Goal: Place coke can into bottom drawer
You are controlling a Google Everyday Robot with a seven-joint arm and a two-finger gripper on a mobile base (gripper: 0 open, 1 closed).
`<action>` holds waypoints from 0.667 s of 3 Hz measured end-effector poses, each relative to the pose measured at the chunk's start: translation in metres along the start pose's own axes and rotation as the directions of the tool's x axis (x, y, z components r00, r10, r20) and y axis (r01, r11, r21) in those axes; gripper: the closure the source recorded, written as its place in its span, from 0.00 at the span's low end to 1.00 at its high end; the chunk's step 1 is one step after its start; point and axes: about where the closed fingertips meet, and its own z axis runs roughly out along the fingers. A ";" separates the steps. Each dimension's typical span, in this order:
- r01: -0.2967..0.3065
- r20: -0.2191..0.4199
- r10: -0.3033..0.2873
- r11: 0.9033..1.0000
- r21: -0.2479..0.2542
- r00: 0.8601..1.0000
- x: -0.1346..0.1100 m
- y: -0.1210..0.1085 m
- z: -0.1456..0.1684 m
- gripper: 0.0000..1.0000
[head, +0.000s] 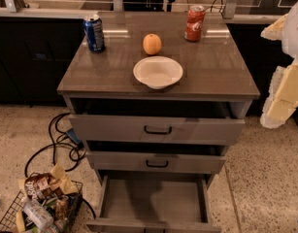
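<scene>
Our hand [280, 98] hangs off the worktop's [221, 74] right edge; it is open. The coke can [194, 23] stands near the far right corner; an off-centre reach could topple it.

The cabinet top [221, 76] carries a blue can [94, 33] back left, a coke can [194, 23] back right, an orange [152, 43] mid-back and a bowl [157, 72] just before it. The gripper [280, 101] hangs beside the right edge.
</scene>
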 end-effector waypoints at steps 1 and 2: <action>0.000 0.000 0.000 1.000 0.000 1.000 0.000 0.000 0.000 0.00; -0.033 0.030 0.032 0.999 0.037 0.999 0.007 -0.024 0.005 0.00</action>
